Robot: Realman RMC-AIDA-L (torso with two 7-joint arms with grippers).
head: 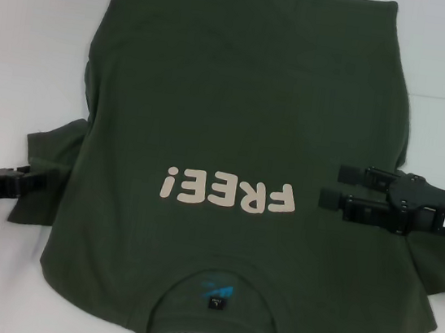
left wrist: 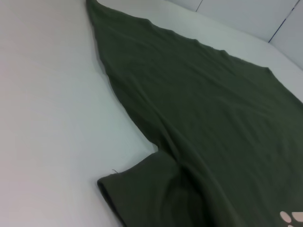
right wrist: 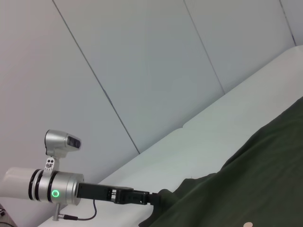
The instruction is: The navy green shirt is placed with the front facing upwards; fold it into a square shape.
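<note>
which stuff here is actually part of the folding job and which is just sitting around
Part of the job:
- navy green shirt, spread front up
- left gripper, at the shirt's left sleeve
- right gripper, jaws open over the shirt's right side

Just there:
- white table under the shirt
- white wall panels behind
Nothing else is lying about.

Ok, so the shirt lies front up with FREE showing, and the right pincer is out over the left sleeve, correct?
Not quite. The right pincer is over the shirt's right side, beside the FREE lettering; the left pincer is at the left sleeve. The head view shows it.
</note>
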